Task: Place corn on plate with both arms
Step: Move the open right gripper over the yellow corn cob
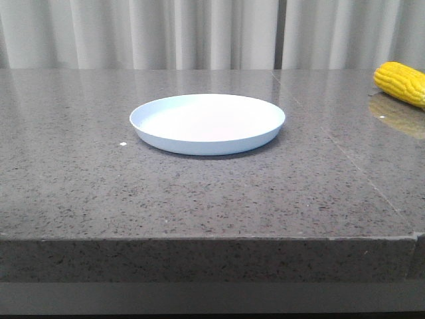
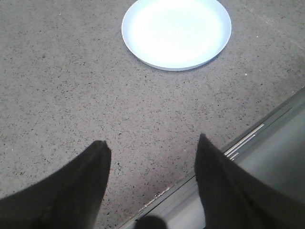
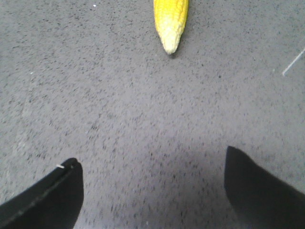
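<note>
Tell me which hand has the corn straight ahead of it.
The right hand: its wrist view shows the corn's pale tip ahead of its open fingers. The left hand, also open, faces the plate instead.

Polished speckled grey stone desk [image 1: 199, 199]; smooth, matt pale plate [image 1: 207, 123]; bumpy, kernelled yellow corn [image 1: 401, 82]; pleated cloth curtain [image 1: 199, 33].

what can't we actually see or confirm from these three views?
- Corn: cut off by the right edge of the front view and the frame edge of the right wrist view; its full length is never shown.
- Arms: absent from the front view, so their pose is unknown.
- Left tool and right tool: only dark finger ends show, spread apart.
- Plate: underside hidden.
</note>
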### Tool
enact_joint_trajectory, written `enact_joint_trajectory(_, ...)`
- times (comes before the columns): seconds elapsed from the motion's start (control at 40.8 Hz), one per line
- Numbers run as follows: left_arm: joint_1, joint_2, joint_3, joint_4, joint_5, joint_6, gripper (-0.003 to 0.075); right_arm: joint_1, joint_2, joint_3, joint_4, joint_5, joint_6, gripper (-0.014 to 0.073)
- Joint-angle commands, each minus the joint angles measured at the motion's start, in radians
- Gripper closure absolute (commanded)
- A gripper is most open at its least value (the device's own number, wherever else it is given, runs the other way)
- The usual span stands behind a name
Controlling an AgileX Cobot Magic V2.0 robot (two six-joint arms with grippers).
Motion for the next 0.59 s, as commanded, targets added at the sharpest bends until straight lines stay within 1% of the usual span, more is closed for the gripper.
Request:
enact_joint_trajectory(0.0, -0.007, -0.001, -0.024, 0.005, -0.066, 0.0, 0.0335, -0.028, 0.09, -0.106, -0.035, -0.054, 0.006, -0.0043)
enact_joint_trajectory(0.098, -0.007, -0.001, -0.024, 0.005, -0.066, 0.0, 0.0335, -0.083, 0.183, -0.19, -0.033, -0.056, 0.007, -0.0043)
enact_joint_trajectory(0.196, -0.007, -0.001, -0.024, 0.005, -0.066, 0.0, 0.0335, -0.116, 0.286, -0.284, -0.016, -0.049, 0.007, -0.0043)
enact_joint_trajectory(0.294, -0.007, -0.001, -0.024, 0.005, -0.066, 0.0, 0.0335, -0.122, 0.392, -0.371, 0.014, -0.038, 0.001, -0.0043)
enact_joint_trajectory(0.49, -0.007, -0.001, -0.024, 0.005, -0.066, 0.0, 0.0335, -0.122, 0.605, -0.558, 0.13, 0.021, -0.074, -0.0043)
enact_joint_trajectory(0.563, -0.007, -0.001, -0.024, 0.005, -0.066, 0.0, 0.0335, -0.122, 0.68, -0.627, 0.153, 0.033, -0.098, -0.0043)
